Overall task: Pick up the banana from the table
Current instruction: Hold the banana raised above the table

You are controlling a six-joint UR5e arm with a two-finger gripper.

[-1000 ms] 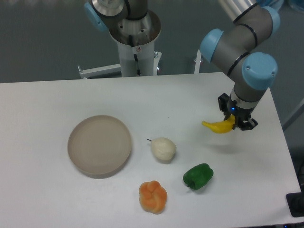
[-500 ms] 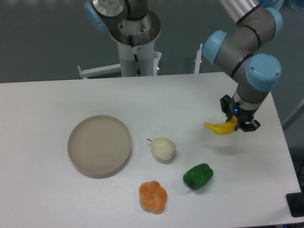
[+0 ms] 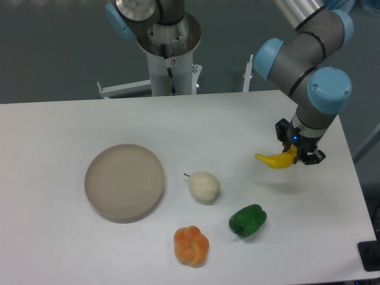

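The banana (image 3: 273,160) is bright yellow and curved, at the right side of the white table (image 3: 71,124). My gripper (image 3: 298,154) is shut on the banana's right end and holds it a little above the tabletop, with a faint shadow under it. The banana sticks out to the left of the fingers. The fingertips are partly hidden behind the fruit.
A round beige plate (image 3: 124,181) lies at the left. A pale pear-like fruit (image 3: 204,186) sits in the middle, a green pepper (image 3: 247,220) below the banana, and a lumpy orange fruit (image 3: 191,245) near the front edge. The table's right edge is close to the gripper.
The gripper with the banana shifted slightly to the right and a touch down one second ago; since half a second ago nothing has visibly moved.
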